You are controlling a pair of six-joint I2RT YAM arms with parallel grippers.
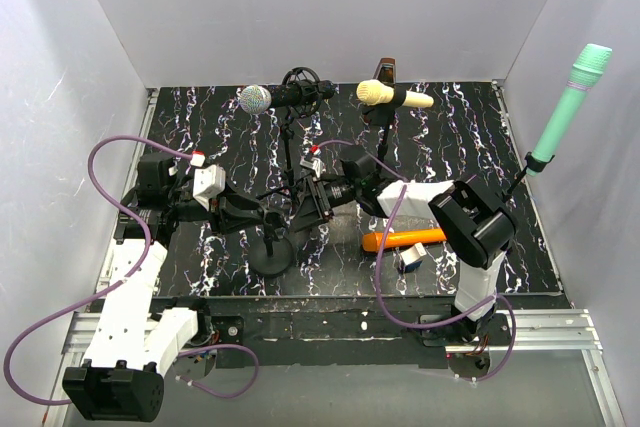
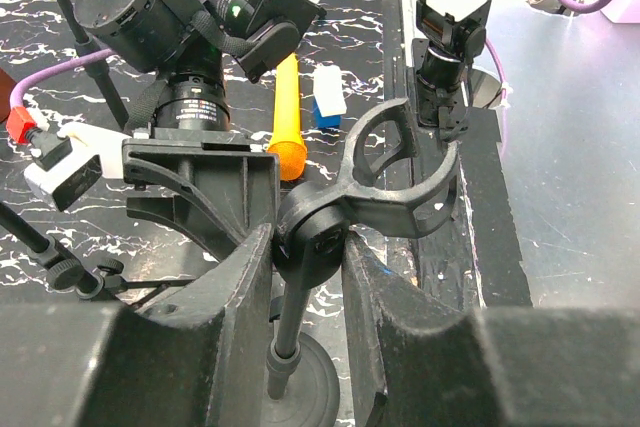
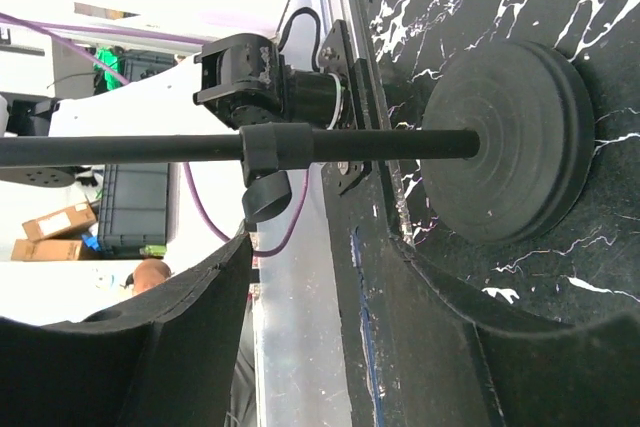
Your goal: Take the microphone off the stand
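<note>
Pressed between the left gripper point(image 2: 310, 247) fingers, the stand's empty clip point(image 2: 395, 172) is being held at its pivot. Lower down, the stand pole point(image 3: 180, 147) is in front of the fingertips of the part-open right gripper point(image 3: 305, 242). Beyond, the orange microphone point(image 2: 287, 122) is being supported flat by the table point(image 1: 480, 137), apart from both grippers.

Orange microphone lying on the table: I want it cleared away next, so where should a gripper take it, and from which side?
I would grip the orange tapered microphone mid-handle from straight above, jaws closing across its width. It lies flat on the black marbled table, so only top and sides are free. Keep off the small blue-and-white box lying close beside it.
</note>
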